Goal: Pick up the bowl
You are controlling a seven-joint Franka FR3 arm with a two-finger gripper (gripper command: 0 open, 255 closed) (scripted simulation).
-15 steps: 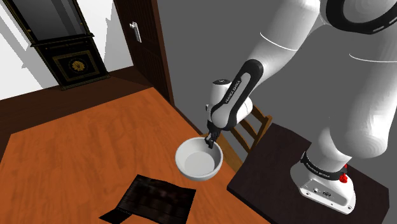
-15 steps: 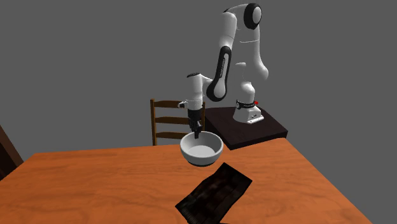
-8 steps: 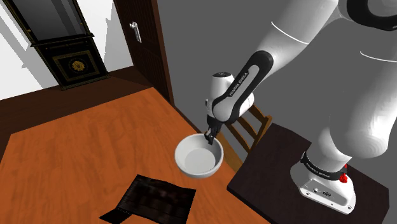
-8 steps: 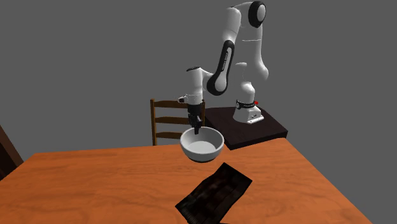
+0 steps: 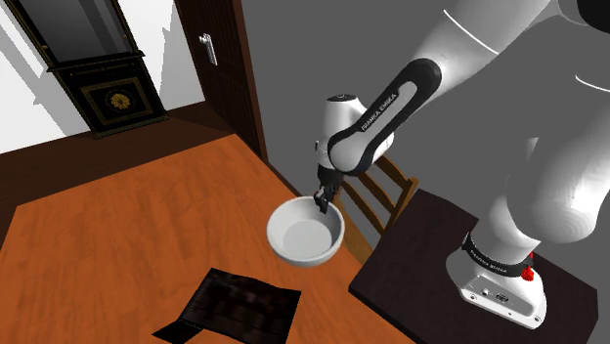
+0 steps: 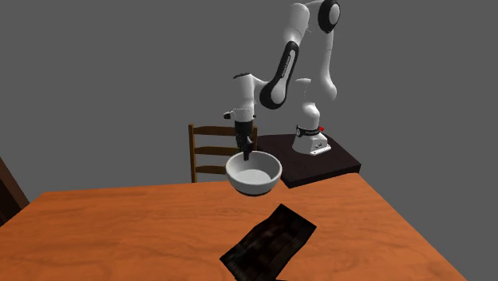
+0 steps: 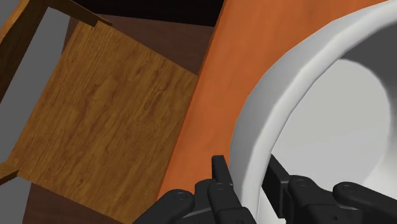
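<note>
Bowl (image 7: 289,79) partly beyond wrist view's edge.

Item 1 — white lettering, set lengthwise along the dark band (image 5: 389,104) on the forearm of the arm (image 5: 459,44), as seen in the shoulder view. "FRANKA EMIKA" was made out, printed in capitals.

Item 2 — white lettering on the dark collar (image 5: 486,256) at the foot of the arm, in the same view. It was logged as too small to be read.

Lit evenly and fairly brightly. Shaded soft grey inside the white bowl (image 5: 306,233); crossed by hard-edged grey shadows on the white wall (image 5: 24,107) beside the dark cabinet (image 5: 108,93). Sharp throughout, undistorted at edges.
</note>
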